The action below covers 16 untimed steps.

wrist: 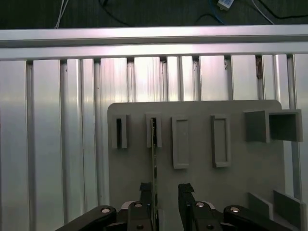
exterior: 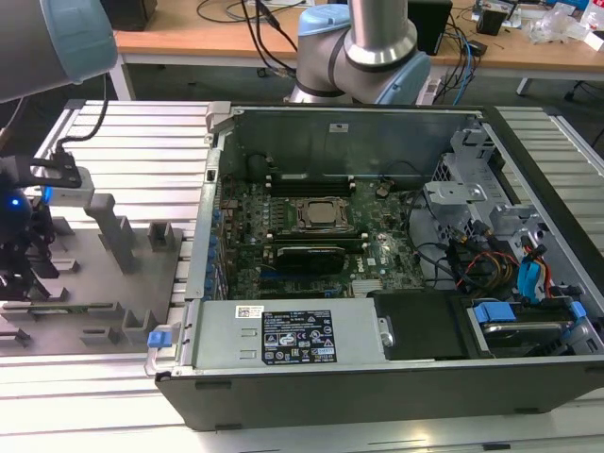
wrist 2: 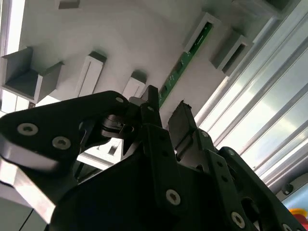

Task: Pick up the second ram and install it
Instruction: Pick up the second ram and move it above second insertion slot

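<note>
The second ram [wrist: 154, 159] is a thin green stick standing on edge in slotted grey blocks [wrist: 153, 131] on the grey fixture plate [wrist: 250, 168]. In the second wrist view the second ram [wrist 2: 185, 60] runs away from the fingertips toward a block. My gripper [wrist: 166, 192] is open and hangs low over the plate, one finger [wrist: 146, 192] close against the stick's near end and the other finger [wrist: 185, 192] a gap away. In the exterior view the gripper [exterior: 21, 260] is at the far left, over the fixture plate [exterior: 104, 283].
An open computer case [exterior: 396, 245] lies to the exterior view's right of the plate, its motherboard [exterior: 311, 226] showing black socket strips [exterior: 307, 177] near the processor. Tall grey blocks [exterior: 118, 231] rise from the plate. Ribbed aluminium rails [wrist: 57, 134] surround it.
</note>
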Motion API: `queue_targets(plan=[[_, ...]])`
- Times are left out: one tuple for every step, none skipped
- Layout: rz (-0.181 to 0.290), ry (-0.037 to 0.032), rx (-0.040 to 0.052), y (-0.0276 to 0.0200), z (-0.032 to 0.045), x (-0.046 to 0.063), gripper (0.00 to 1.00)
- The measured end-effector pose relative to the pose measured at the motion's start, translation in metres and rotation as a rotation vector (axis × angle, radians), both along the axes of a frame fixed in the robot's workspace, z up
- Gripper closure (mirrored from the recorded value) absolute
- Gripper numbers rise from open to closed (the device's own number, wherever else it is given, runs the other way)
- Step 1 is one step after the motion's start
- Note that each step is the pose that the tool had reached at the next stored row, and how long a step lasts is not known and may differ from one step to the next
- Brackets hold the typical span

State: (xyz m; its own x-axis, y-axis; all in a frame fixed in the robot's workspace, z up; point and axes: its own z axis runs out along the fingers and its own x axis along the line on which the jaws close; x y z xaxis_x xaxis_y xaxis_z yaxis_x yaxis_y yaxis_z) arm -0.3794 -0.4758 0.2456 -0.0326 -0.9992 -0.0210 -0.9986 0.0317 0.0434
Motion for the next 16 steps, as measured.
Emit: queue_targets(plan=[[0.002, 0.0004, -0.0001, 0.0000, -0.0012, 0.004, 0.64], [0.008, 0.0009, 0.0000, -0.0002, -0.0037, 0.007, 0.64], [0.016, 0.0013, -0.0001, -0.0018, -0.0076, 0.008, 0.64], [0.017, 0.0012, 0.0000, -0.0039, -0.0115, 0.008, 0.64], [0.017, 0.0012, 0.0001, -0.0052, -0.0146, 0.008, 0.64], [0.017, 0.0013, 0.0000, -0.0062, -0.0190, 0.008, 0.64], [0.017, 0.0012, 0.0001, -0.0065, -0.0237, 0.008, 0.64], [0.018, 0.0012, 0.0001, -0.0067, -0.0279, 0.008, 0.64], [0.017, 0.0014, 0.0000, -0.0066, -0.0308, 0.006, 0.64], [0.017, 0.0012, 0.0002, -0.0066, -0.0338, 0.005, 0.64], [0.017, 0.0012, 0.0001, -0.0066, -0.0358, 0.004, 0.64], [0.017, 0.0013, 0.0000, -0.0066, -0.0380, 0.003, 0.64], [0.018, 0.0013, 0.0000, -0.0067, -0.0412, 0.002, 0.64], [0.018, 0.0014, 0.0000, -0.0067, -0.0422, 0.002, 0.64], [0.017, 0.0014, 0.0001, -0.0067, -0.0422, 0.002, 0.64], [0.017, 0.0012, 0.0008, -0.0066, -0.0424, 0.002, 0.64]])
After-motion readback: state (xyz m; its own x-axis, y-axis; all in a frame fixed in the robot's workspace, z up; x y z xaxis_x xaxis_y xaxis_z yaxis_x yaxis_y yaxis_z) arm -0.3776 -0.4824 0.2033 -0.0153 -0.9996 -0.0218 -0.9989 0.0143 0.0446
